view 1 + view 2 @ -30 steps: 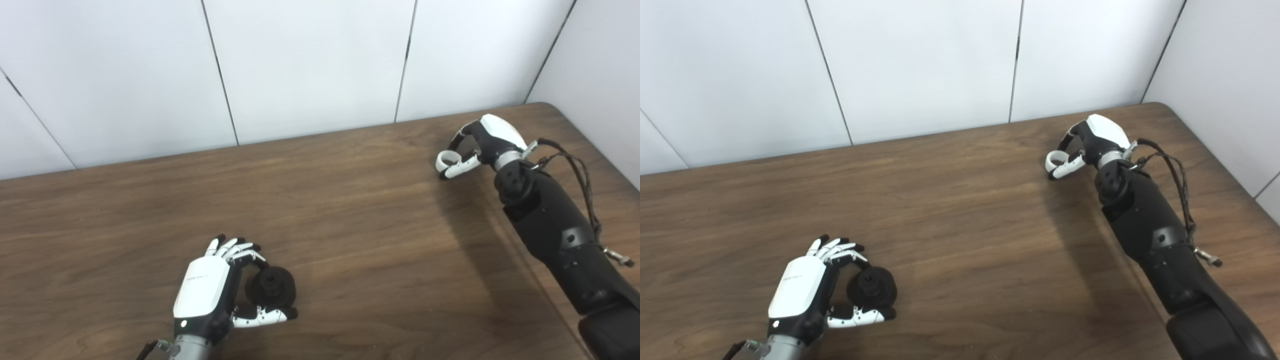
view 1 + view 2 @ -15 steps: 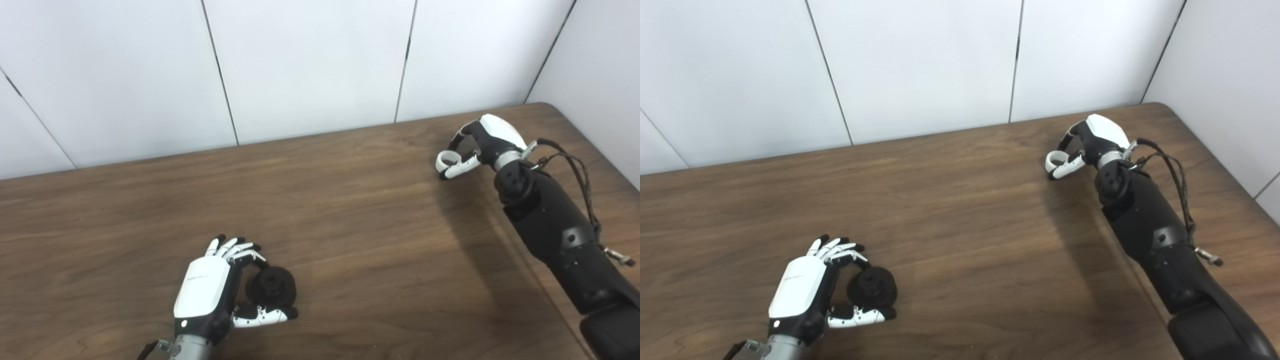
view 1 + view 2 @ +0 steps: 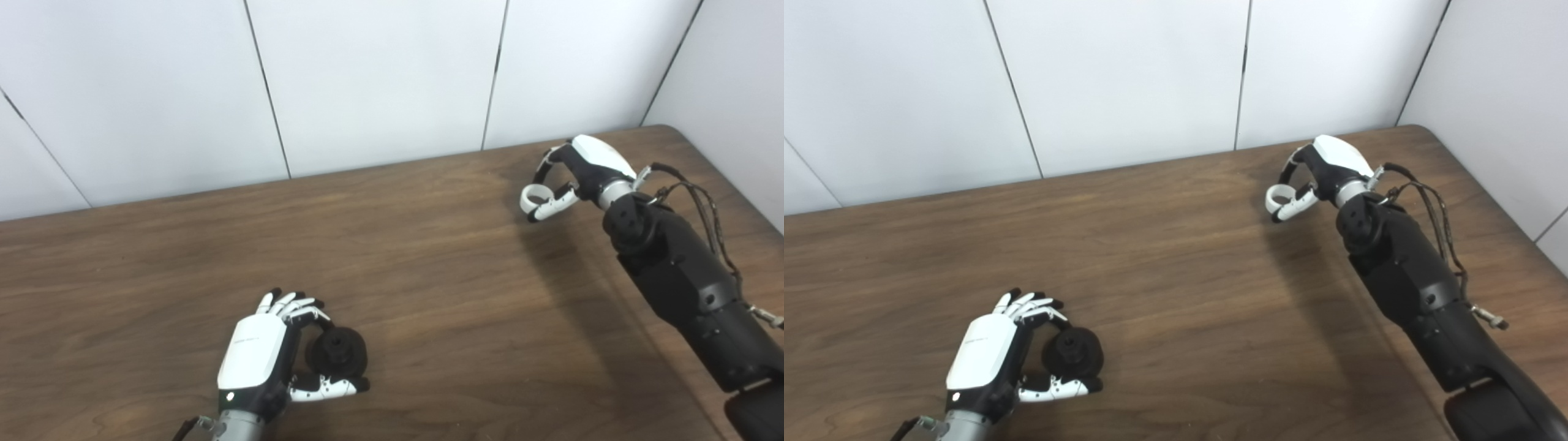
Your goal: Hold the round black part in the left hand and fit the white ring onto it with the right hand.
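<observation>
Left hand: low at the near left of the tabletop, white back turned up, its arm coming in from the bottom edge.
Left fingers: curled over the far side of the black part, with the thumb lying along its near side; the hand is closed around it.
Black part: round and dark, with a raised hub at its middle facing up; it sits inside the left hand, at or just above the wood, and contact with the surface cannot be told.
Middle of tabletop: dark brown wood grain, with a long shadow from the right arm falling across it.
Wall: white panels with thin dark seams, rising straight from the far edge of the tabletop.
Ring: white, small, pinched between the right hand's fingers and thumb at the far right, well apart from the black part.
Right hand: raised over the far right corner, bent down and to the left, closed on the ring.
Right arm: black, running from the bottom right corner up to the hand, with a dark cable looping along its outer side.
</observation>
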`<move>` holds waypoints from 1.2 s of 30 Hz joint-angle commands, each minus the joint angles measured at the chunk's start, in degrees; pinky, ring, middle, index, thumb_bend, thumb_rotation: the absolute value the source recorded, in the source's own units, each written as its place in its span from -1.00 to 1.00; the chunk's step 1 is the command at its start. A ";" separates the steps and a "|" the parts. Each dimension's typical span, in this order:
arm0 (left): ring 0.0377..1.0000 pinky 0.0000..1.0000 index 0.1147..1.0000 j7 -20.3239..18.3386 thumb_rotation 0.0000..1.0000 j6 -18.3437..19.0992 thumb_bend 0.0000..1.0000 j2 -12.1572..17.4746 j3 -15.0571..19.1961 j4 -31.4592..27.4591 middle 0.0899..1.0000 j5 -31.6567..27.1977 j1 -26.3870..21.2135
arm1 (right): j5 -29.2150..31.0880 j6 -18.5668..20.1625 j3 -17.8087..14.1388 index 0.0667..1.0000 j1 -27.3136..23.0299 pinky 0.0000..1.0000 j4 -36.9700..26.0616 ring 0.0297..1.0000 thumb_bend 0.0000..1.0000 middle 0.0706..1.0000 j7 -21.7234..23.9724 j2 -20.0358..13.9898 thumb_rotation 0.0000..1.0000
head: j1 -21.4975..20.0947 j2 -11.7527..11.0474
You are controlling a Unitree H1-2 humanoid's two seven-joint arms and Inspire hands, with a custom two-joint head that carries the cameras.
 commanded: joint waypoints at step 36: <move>0.77 0.95 -0.17 1.87 -0.89 2.67 0.05 -3.97 -3.46 0.52 0.54 5.12 -0.75 | -5.96 -1.41 7.79 -0.11 2.48 1.00 -37.15 0.99 0.05 0.74 22.80 7.96 -0.74 | 9.03 1.98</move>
